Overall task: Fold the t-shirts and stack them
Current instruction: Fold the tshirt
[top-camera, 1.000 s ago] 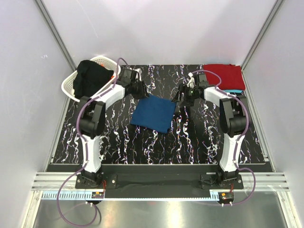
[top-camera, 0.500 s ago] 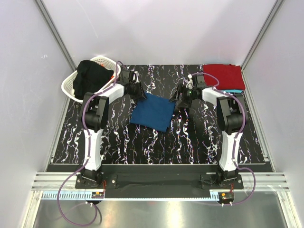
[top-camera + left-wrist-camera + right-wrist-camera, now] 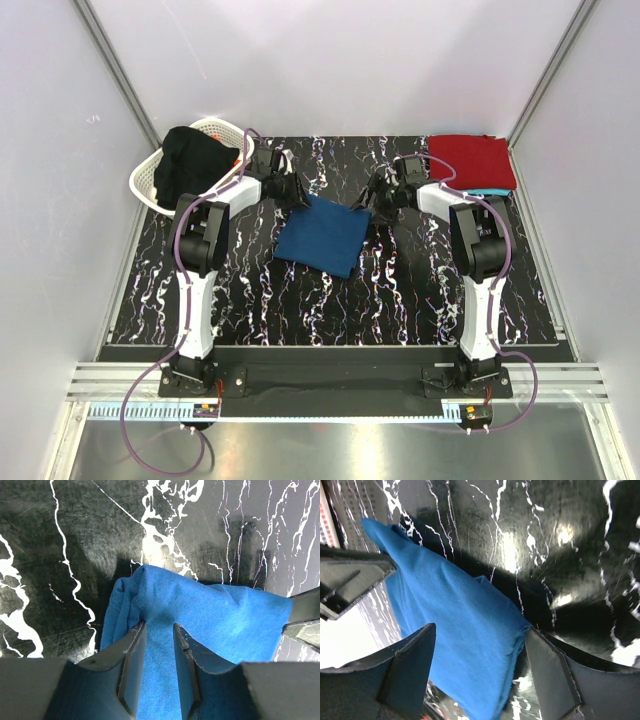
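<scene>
- Left gripper (image 3: pixel 159 628) sits narrow, pinching a ridge of the blue t-shirt (image 3: pixel 322 234) at its upper-left corner.
- Right gripper (image 3: pixel 480 630) gapes wide, straddling the shirt's upper-right corner and clamping nothing.
- The folded shirt spans between them, centre of the top view.
- The red t-shirt (image 3: pixel 472 160) lies upper right, so the right arm is nearer.

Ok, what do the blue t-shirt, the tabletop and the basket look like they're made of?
Blue t-shirt: soft knit cloth, probably cotton jersey, matte; a fine fabric grain and limp folds show. Tabletop: hard and glossy, black with white marble-like veins; it mirrors the light, so maybe laminate or polished stone. Basket: white open lattice, most likely moulded plastic.
</scene>
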